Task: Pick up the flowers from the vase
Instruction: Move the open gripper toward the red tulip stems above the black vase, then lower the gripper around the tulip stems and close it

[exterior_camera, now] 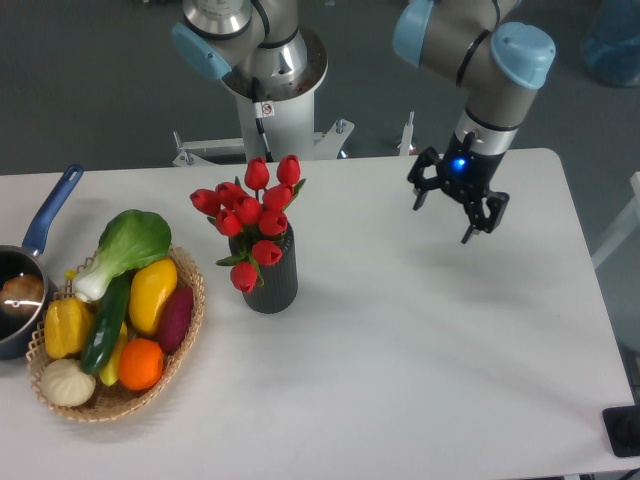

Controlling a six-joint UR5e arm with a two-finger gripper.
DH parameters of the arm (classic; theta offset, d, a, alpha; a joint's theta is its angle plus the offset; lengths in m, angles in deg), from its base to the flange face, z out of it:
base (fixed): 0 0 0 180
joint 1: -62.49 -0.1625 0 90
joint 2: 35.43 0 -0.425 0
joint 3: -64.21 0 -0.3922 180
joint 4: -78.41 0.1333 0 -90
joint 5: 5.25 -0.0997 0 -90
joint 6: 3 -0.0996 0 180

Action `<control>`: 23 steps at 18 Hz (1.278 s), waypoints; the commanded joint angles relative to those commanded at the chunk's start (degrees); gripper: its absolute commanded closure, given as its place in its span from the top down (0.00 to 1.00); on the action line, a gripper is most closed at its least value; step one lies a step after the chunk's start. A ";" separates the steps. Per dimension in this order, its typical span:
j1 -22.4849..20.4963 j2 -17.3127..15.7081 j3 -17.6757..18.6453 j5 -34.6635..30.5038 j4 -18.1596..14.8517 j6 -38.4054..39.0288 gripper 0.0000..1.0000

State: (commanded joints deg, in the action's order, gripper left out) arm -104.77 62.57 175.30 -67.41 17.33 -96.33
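Observation:
A bunch of red tulip flowers (250,215) with green leaves stands in the dark ribbed vase (273,276) left of the table's middle. My gripper (443,222) hangs above the table far to the right of the vase, well apart from the flowers. Its two fingers are spread wide, so it is open, and nothing sits between them.
A wicker basket (186,330) with a green-leafed vegetable (130,245) and several colourful fruits lies at the left. A blue-handled saucepan (22,290) sits at the left edge. The robot's base (268,90) stands behind the table. The table's right edge (592,300) is near the arm.

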 joint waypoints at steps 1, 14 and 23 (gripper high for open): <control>0.00 -0.35 0.79 1.93 0.00 0.00 1.00; 1.49 -9.23 10.64 21.26 -2.99 -0.53 1.00; 5.89 -9.94 12.93 29.28 -2.99 -0.44 1.00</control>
State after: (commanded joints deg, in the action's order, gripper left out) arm -98.88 52.64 188.22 -38.12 14.34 -96.77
